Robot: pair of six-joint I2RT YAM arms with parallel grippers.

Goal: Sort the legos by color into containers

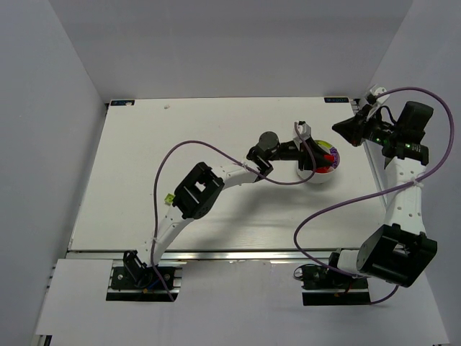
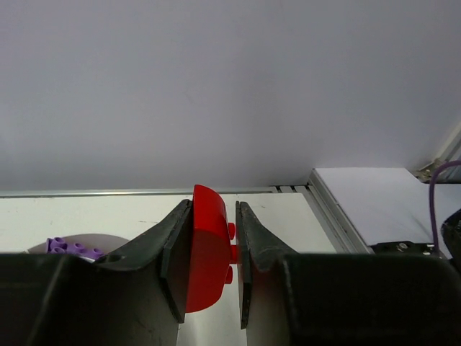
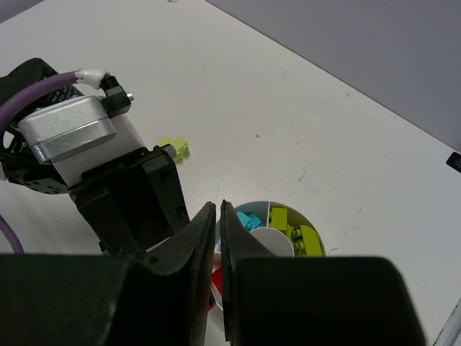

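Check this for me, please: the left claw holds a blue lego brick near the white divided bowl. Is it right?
Not quite. The lego brick in the left claw is red, not blue; the left wrist view shows it. It is held near the white divided bowl.

lab — white-walled bench table (image 1: 180,130)
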